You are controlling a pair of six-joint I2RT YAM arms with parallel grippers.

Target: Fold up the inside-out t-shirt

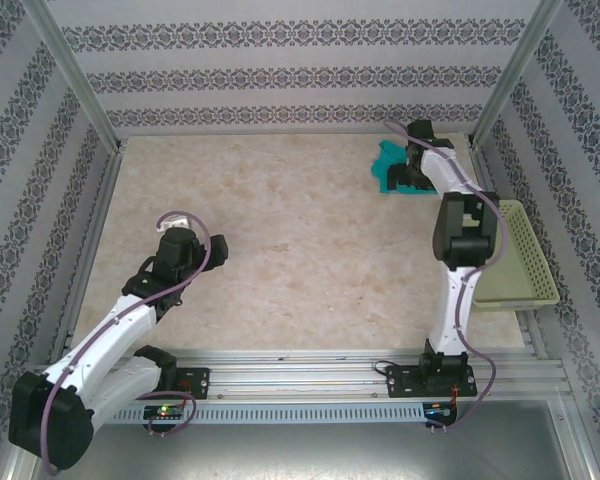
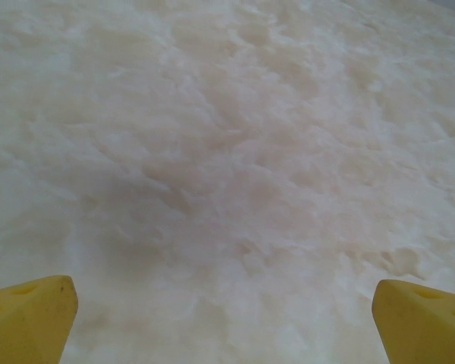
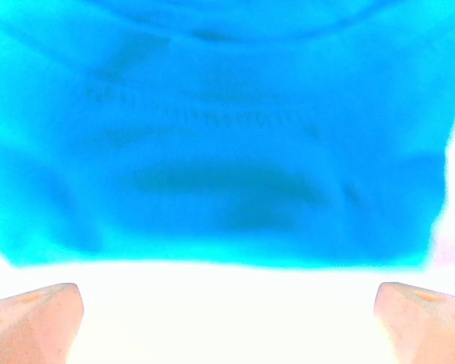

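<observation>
The inside-out t-shirt [image 1: 387,165] lies as a small teal bundle at the far right of the table, partly hidden under my right arm. In the right wrist view the t-shirt [image 3: 220,144] spreads bright teal across the upper frame, its near edge just ahead of my right gripper [image 3: 226,322]. That gripper is open, with bare tabletop between its fingertips [image 3: 38,315] and nothing held. My left gripper [image 2: 226,318] is open over bare marble at the left middle of the table, its yellow fingertips [image 2: 30,315] far apart. From above, the left gripper [image 1: 170,228] sits well away from the shirt.
A pale yellow-green basket [image 1: 528,262] stands at the right edge of the table, beside my right arm. Patterned walls and metal posts enclose the table on three sides. A metal rail [image 1: 310,375] runs along the near edge.
</observation>
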